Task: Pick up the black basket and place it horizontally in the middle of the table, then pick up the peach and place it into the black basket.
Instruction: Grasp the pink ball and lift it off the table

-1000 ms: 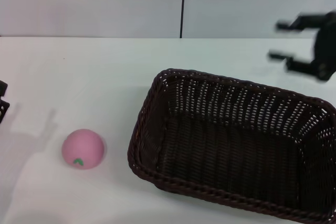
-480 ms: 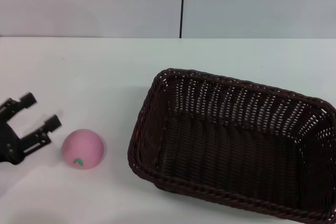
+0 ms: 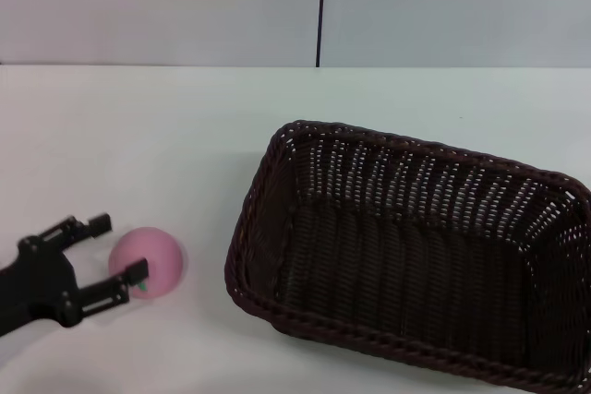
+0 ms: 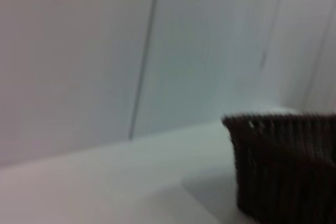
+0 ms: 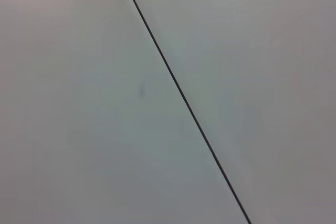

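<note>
The black basket [image 3: 411, 260] lies flat on the white table [image 3: 185, 136], right of centre, open side up and empty. The pink peach [image 3: 152, 257] sits on the table to its left. My left gripper [image 3: 118, 249] is open at the lower left, its two fingers pointing toward the peach, which is not yet between them. The left wrist view shows one end of the basket [image 4: 283, 166] and the table [image 4: 105, 182]. My right gripper is out of view; its wrist view shows only a wall.
A pale wall with a dark vertical seam [image 3: 320, 8] stands behind the table. Bare tabletop lies behind the basket and around the peach.
My right gripper has left the upper right of the head view. My left gripper has come in from the left edge and neared the peach, fingers open but not yet around it.
</note>
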`<control>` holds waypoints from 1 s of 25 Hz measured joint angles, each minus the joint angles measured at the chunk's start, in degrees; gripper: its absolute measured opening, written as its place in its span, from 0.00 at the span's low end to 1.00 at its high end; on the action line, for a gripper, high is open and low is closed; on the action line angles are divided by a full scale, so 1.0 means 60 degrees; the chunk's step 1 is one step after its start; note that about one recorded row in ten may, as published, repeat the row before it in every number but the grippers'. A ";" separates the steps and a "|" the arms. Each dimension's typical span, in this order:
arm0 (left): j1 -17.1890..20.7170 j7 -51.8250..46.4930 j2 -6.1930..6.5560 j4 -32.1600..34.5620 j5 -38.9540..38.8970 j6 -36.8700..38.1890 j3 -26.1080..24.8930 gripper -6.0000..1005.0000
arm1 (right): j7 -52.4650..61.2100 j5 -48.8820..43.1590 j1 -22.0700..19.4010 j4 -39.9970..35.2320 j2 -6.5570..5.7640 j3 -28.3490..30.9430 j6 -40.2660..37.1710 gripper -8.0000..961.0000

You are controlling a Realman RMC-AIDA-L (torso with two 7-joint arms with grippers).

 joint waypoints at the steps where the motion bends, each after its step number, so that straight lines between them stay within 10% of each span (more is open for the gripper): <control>1: -0.0040 -0.0032 0.0003 0.0006 0.0187 -0.0058 -0.0010 0.80 | -0.0002 -0.0002 0.0013 0.0055 0.0001 -0.0003 -0.0041 0.53; 14: -0.0183 0.0168 -0.0054 -0.0020 0.0566 -0.0269 0.0029 0.79 | -0.0078 -0.0012 0.0283 0.0271 0.0004 -0.0005 0.0115 0.53; 25: -0.0180 0.0641 -0.0095 -0.0130 0.0472 -0.0378 0.0016 0.37 | -0.0082 -0.0012 0.0327 0.0547 0.0003 0.0032 0.0129 0.53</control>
